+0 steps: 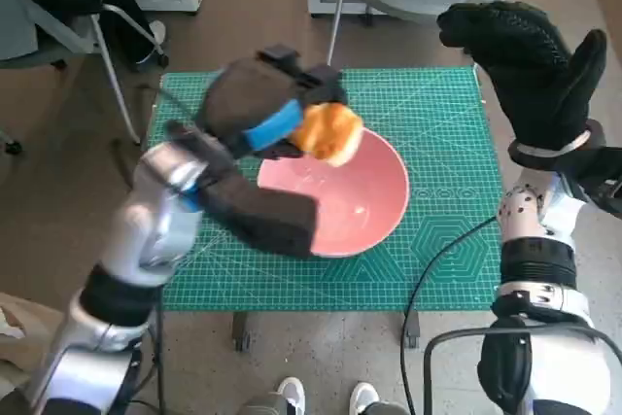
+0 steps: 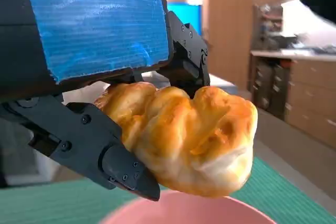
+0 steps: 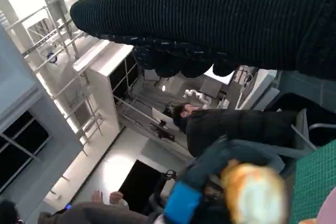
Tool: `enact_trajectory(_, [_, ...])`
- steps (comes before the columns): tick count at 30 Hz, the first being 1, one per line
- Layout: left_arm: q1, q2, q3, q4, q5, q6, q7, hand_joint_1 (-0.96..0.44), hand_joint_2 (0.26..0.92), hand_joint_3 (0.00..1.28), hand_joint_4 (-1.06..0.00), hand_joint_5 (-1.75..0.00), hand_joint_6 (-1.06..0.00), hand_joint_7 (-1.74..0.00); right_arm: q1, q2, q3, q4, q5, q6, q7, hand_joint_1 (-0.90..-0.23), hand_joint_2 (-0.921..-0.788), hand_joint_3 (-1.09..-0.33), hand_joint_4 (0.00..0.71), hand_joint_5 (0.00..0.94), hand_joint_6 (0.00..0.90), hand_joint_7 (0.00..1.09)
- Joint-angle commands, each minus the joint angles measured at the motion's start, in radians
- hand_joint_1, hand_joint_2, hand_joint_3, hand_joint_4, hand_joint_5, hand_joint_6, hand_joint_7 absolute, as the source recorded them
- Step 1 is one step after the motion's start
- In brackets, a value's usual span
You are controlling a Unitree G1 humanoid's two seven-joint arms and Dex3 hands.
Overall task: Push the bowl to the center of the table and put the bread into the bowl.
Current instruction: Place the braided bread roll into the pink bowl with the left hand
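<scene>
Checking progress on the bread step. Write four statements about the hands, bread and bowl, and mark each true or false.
1. The left hand holds the bread. True.
2. The bread already lies inside the bowl. False: it is held above the bowl's rim.
3. The right hand grips the bowl. False: it is raised beside the green mat, holding nothing.
4. The bowl is pink and sits on the green mat. True.
</scene>
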Motion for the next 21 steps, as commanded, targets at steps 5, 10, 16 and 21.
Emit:
enact_trajectory(5, [-0.057,-0.026,-0.034,0.103,0.007,-0.024,0.021,0.0,0.92,0.04,-0.74,-1.11,-0.64,-1.16,0.033,-0.024,-0.001,-0.006,0.003,0.02,0.005,-0.707,-0.921,-0.818,0.251,0.012,0.308,0.03])
enact_trajectory(10, [-0.079,-0.059,-0.076,0.191,0.033,-0.01,0.025,0.0,0.92,0.04,-0.74,-1.11,-0.63,-1.17,0.044,-0.036,-0.004,-0.012,0.002,0.022,-0.009,-0.722,-0.921,-0.81,0.259,0.013,0.315,0.03])
enact_trajectory(16, [-0.076,-0.071,-0.086,0.263,0.016,-0.027,0.028,0.0,0.92,0.05,-0.74,-1.12,-0.61,-1.18,0.056,-0.037,-0.003,-0.025,0.0,0.017,-0.018,-0.729,-0.921,-0.807,0.266,0.013,0.323,0.03])
enact_trajectory(21, [-0.066,-0.074,-0.076,0.289,-0.016,-0.045,0.023,0.0,0.921,0.14,-0.61,-1.23,-0.55,-1.27,0.061,-0.036,0.0,-0.033,0.0,0.018,-0.022,-0.729,-0.921,-0.807,0.271,0.013,0.327,0.04])
